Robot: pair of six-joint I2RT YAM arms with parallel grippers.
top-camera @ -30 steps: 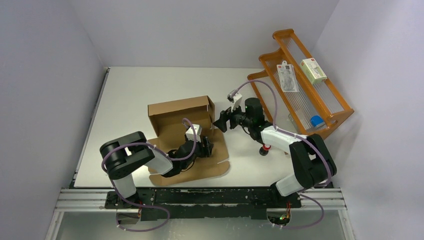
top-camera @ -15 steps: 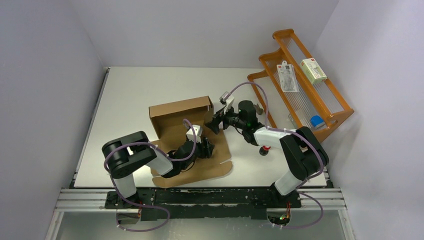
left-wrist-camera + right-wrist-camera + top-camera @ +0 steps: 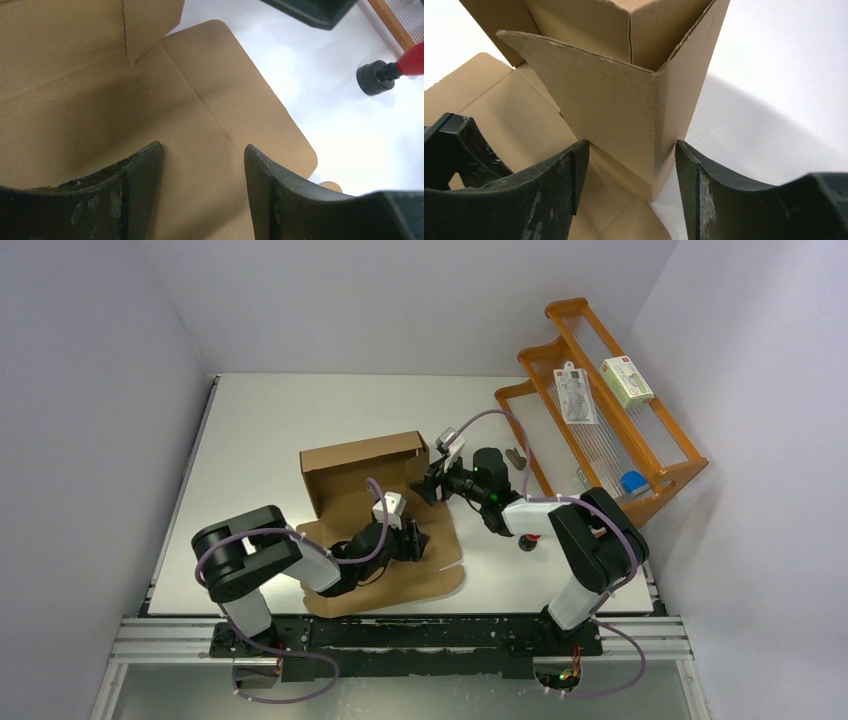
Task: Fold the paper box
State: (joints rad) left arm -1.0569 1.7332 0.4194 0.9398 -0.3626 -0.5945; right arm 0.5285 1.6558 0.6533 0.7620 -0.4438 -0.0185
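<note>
The box (image 3: 360,468) lay half-folded on the table (image 3: 260,430), its back wall upright. The left gripper (image 3: 202,155) had its fingers spread over the flat panel, nothing between them, with a rounded flap just ahead. The right gripper (image 3: 626,150) had the box's upright corner between its parted fingers; whether they pinched it could not be told.

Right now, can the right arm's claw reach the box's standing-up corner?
Probably yes. The right claw has a finger on each side of the upright corner of the cardboard box, and nothing else is in the way. I can't tell if it is squeezing.
</note>
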